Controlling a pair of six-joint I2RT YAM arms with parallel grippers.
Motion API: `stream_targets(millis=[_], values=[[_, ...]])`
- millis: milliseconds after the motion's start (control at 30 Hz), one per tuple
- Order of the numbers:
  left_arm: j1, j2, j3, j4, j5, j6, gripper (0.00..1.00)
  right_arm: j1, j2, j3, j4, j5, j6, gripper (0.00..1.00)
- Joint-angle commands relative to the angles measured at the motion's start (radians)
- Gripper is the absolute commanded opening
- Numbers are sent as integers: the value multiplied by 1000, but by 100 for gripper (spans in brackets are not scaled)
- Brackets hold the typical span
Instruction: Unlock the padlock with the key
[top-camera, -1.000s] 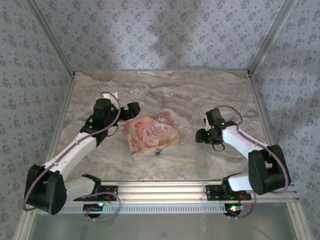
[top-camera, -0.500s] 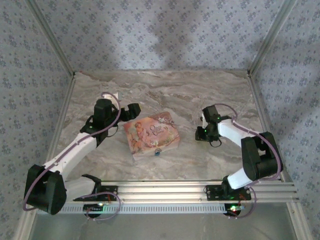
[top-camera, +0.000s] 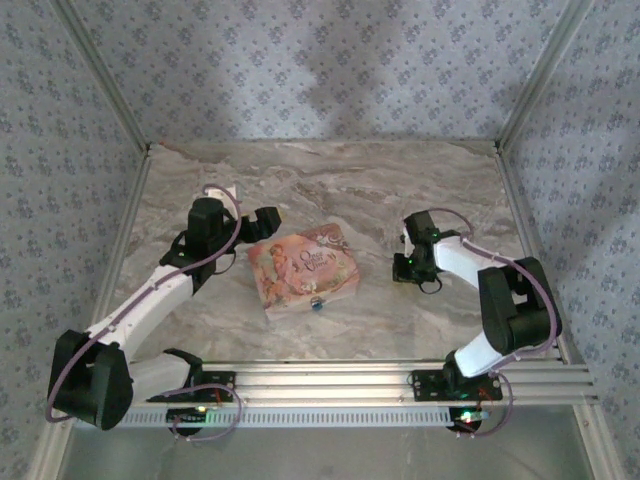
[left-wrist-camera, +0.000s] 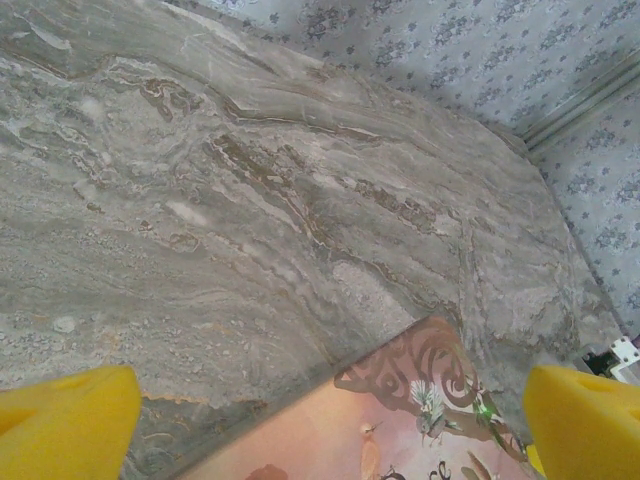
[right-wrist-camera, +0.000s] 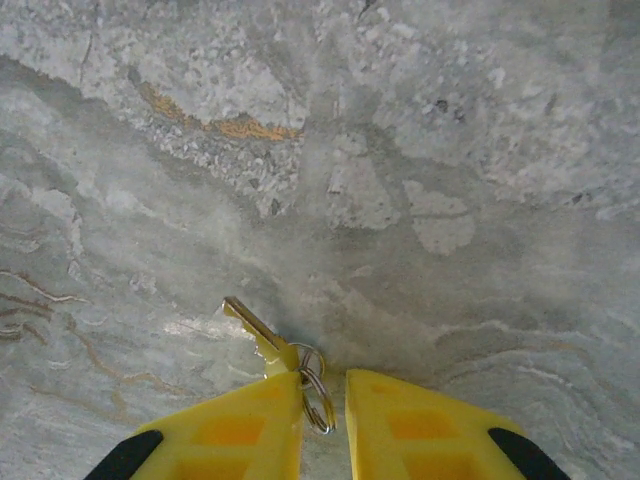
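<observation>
A: Start close in. Where's the padlock?
B: The padlock (top-camera: 316, 304) sits at the near edge of the box (top-camera: 300, 262), touching it. It is a tiny blue speck in the top view. Nothing grips it. It is too small to tell whether its shackle is shut.
A: And the key?
B: Right of the box, well apart from the padlock. In the right wrist view the key (right-wrist-camera: 256, 331) points its blade up and left, with the table (right-wrist-camera: 420, 150) as its backdrop. Its ring (right-wrist-camera: 316, 398) lies in the slit between the yellow fingers (right-wrist-camera: 420, 425).
A: So the right gripper has it?
B: Not yet. The right gripper (right-wrist-camera: 323, 380) is drawn nearly together, with the key's head by the left fingertip and the ring loose in the narrow gap. I cannot tell whether the key is lifted or lies on the marble.
A: The left one?
B: Farther back, the left gripper (top-camera: 266, 218) hovers by the box's far left corner, fingers wide apart, holding nothing. Its wrist view has a corner of the box between them and marble beyond.
A: Progress, then?
B: Early. The key is still being taken, which is the first step. What's left after that is to carry it across to the padlock and probably steady the lock with the left gripper. Then seat the blade in the keyhole, turn it, and free the shackle.
</observation>
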Motion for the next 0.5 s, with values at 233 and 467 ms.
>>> stream_targets(millis=[233, 467], values=[[-6, -33, 27, -25, -19, 26, 98, 2, 32, 5, 17, -17, 19, 6], [-6, -31, 27, -10, 2, 2, 98, -6, -57, -54, 109, -78, 69, 0]])
